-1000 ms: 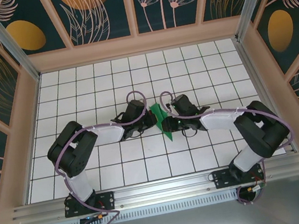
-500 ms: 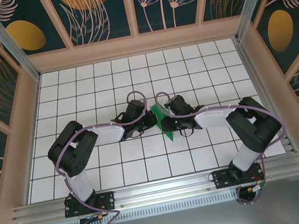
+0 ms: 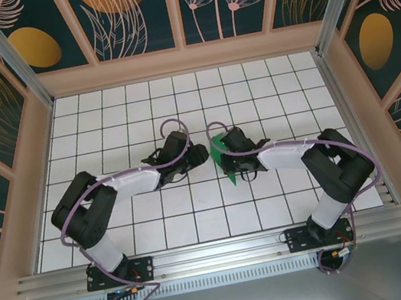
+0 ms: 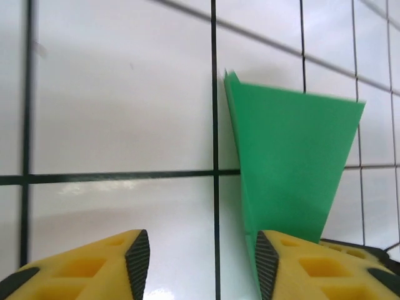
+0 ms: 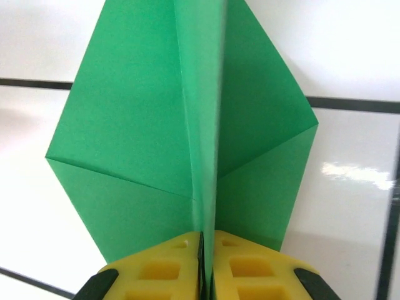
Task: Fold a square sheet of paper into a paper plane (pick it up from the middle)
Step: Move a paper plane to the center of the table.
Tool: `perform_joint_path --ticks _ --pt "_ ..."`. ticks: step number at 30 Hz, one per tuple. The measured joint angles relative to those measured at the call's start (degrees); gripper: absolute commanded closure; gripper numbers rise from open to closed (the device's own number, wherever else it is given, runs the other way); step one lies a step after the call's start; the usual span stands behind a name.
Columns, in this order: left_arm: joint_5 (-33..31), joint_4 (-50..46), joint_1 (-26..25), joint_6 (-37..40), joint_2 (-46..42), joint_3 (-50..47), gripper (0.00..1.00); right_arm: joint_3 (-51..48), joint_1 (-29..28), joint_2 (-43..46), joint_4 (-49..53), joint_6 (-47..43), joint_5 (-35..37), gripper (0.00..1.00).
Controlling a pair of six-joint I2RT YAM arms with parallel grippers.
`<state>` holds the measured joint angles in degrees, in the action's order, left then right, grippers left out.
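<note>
At the bottom edge of the right wrist view sits the right hand. Its yellow fingers are cut off by the frame and pressed together on the raised middle crease of the folded green paper. From that pinch the paper spreads upward in two flaps crossed by slanting creases. Its top runs out of the frame, so the far tip is hidden. The white tiled bench lies behind it, glossy and a little blurred.

In the left wrist view the left hand lies along the bottom edge. Only its fingertips show, spread apart with bench tile between them and gripping nothing. The paper stands at centre right as a triangle that widens upward, and its top edge is soft. Its narrow lower end drops behind the right-side finger, so it is unclear whether the two touch.

In the overhead view the arm bases are bolted to a metal rail near the bottom. Both arms reach up and inward toward the middle of the frame. There the paper lies just right of centre, and the right hand's dark body covers its middle. A green patch shows above that hand and a thin point below it. The left hand is just left of the paper, too small and dark for its fingers to be made out. Farther up, rows of tiles run to a wooden frame and leaf-patterned panels, which are cropped at the top.
</note>
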<state>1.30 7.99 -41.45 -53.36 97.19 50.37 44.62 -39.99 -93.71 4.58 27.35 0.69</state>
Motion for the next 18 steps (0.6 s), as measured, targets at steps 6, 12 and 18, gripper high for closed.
perform_joint_path --ticks 6,12,18 --pt "-8.41 -4.31 1.44 -2.84 -4.74 -0.33 0.26 2.29 -0.61 -0.81 2.62 0.28 4.13 0.84" --pt "-13.03 -8.39 2.14 -5.05 -5.20 -1.57 0.12 4.72 -1.46 -3.96 3.32 1.55 5.60 0.82" --pt "-15.45 -10.21 2.47 -6.56 -6.16 -3.43 0.05 5.60 -2.03 -5.16 3.23 3.30 7.02 0.82"
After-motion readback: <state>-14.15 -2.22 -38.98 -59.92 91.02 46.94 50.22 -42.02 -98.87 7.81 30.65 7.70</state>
